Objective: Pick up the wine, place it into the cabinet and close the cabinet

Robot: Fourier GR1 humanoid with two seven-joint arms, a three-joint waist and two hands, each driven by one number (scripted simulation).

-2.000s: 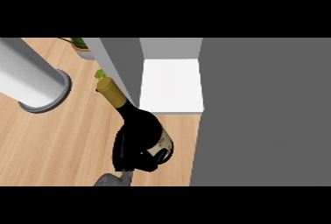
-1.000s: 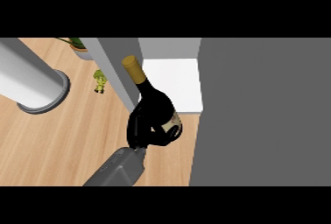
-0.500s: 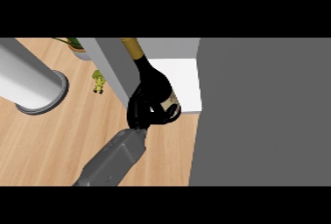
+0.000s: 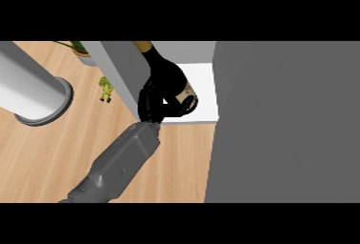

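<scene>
Left hand [image 4: 159, 99] holds the wine [image 4: 155, 59] at the open cabinet [image 4: 121, 71].

Well to the hand's left a pale cylinder [image 4: 32, 90] stands on the wooden counter [image 4: 56, 157], with a small green thing [image 4: 105, 89] nearer the hand. The hand's fingers are curled round the bottle's dark body. The gold-capped neck sticks out beyond the fingers, tilted away from the forearm. Under and just right of the hand lies the cabinet's white shelf [image 4: 204, 86], and farther right is a broad grey panel [image 4: 281, 124].

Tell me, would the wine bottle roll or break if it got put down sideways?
Probably stiff: the wine bottle holds its shape in the left hand. Its round body might roll if laid flat on the white cabinet shelf. It looks like glass, so it is likely breakable.
</scene>
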